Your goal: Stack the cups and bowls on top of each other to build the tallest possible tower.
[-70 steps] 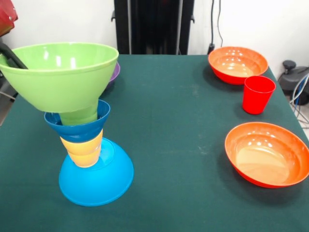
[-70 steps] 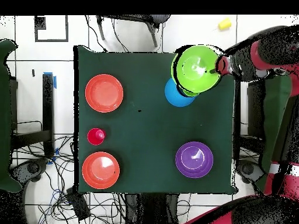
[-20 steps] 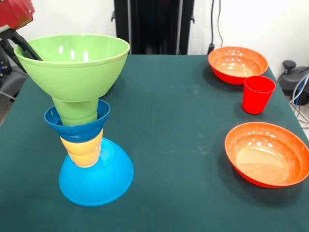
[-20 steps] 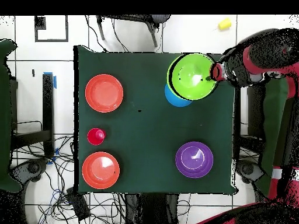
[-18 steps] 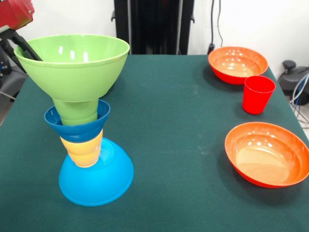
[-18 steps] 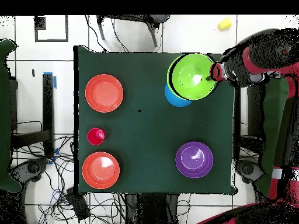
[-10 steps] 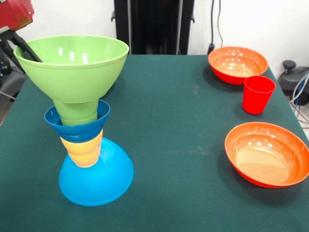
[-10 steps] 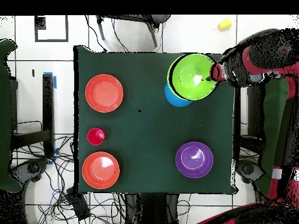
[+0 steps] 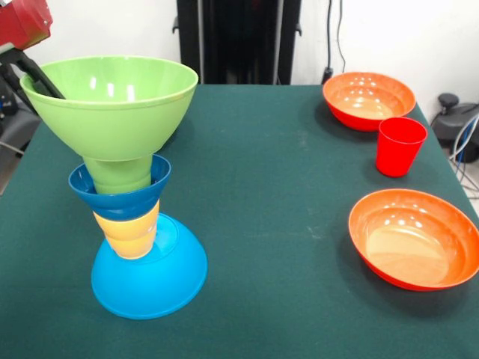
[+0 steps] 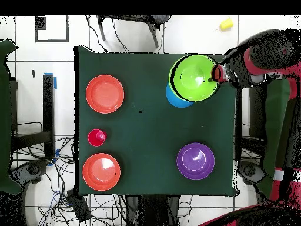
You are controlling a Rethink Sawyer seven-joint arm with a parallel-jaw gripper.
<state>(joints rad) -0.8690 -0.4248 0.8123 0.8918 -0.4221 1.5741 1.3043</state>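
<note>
Front view, gripper (image 9: 37, 77) clamped on rim of wide glossy green plastic bowl (image 9: 112, 105), topping tower (image 9: 135, 217) based on large light-blue bowl (image 9: 150, 277), dark green tabletop (image 9: 277, 187).

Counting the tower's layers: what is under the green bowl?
Under the green bowl, a green cup sits in the dark blue bowl, over a yellow cup on the light blue bowl. Other nested cups would be hidden.

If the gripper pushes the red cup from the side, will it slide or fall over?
The red cup looks taller than wide and narrows toward its base, so a high push would probably tip it. Its glossy plastic suggests it is light, though the green cloth may resist sliding.
</note>
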